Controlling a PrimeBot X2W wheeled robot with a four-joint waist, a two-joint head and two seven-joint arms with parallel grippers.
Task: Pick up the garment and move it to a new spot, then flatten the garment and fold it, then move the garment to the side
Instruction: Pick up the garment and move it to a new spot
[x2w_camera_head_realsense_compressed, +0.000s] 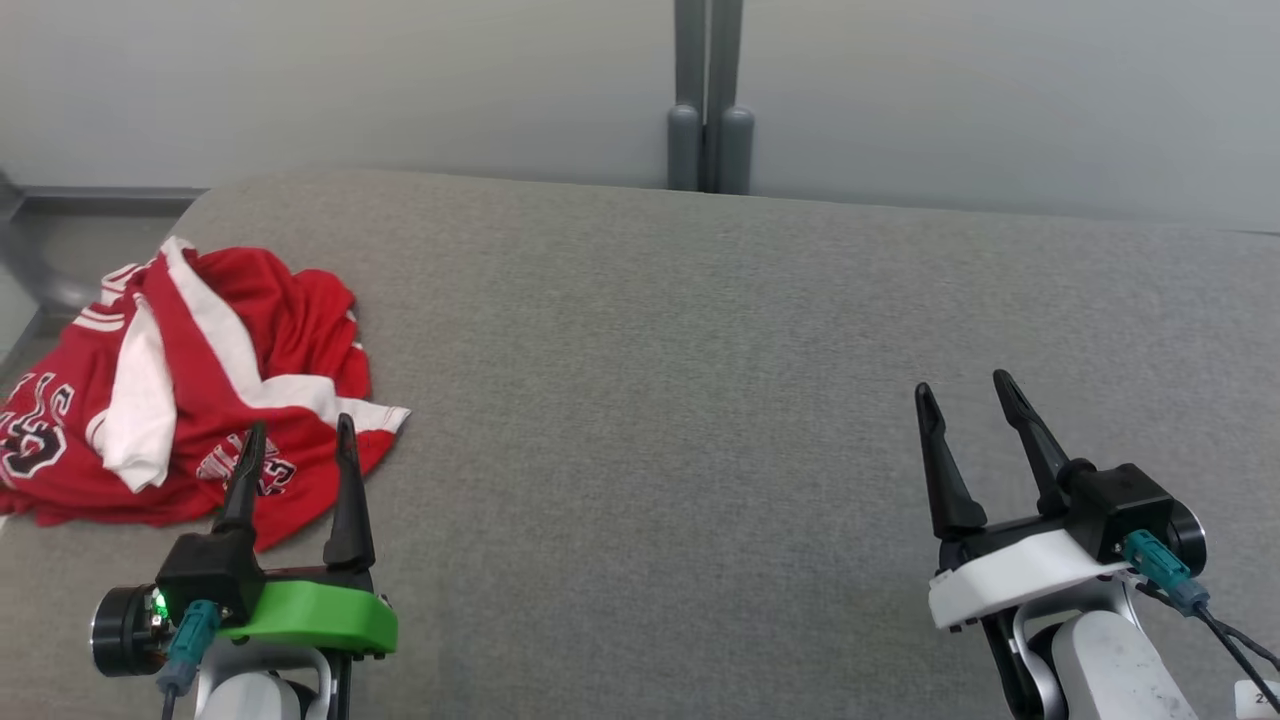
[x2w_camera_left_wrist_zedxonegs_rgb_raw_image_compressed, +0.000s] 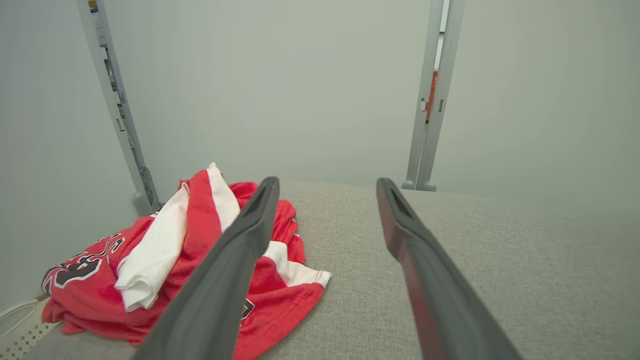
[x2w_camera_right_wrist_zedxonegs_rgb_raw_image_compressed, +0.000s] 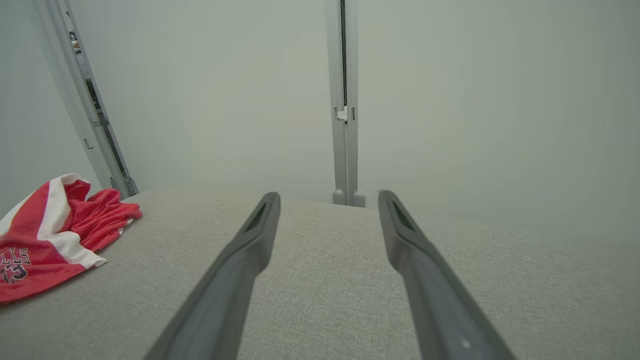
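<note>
garment (x2w_camera_head_realsense_compressed: 290, 330): soft, light, floppy — crumpled heap on the surface (x2w_camera_head_realsense_compressed: 650, 400)
grip: I'd pinch its raised top fold
left end effector (x2w_camera_head_realsense_compressed: 301, 425): released, empty
right end effector (x2w_camera_head_realsense_compressed: 961, 384): same

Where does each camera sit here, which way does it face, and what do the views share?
Head view: high on the robot, looking forward and down at the grey cushion, with the garment at its left; left gripper and right gripper show, open.
Left wrist view: looks along the left gripper toward the garment.
Right wrist view: looks along the right gripper across cushion to the wall post.
Shared: all three show the garment.
</note>
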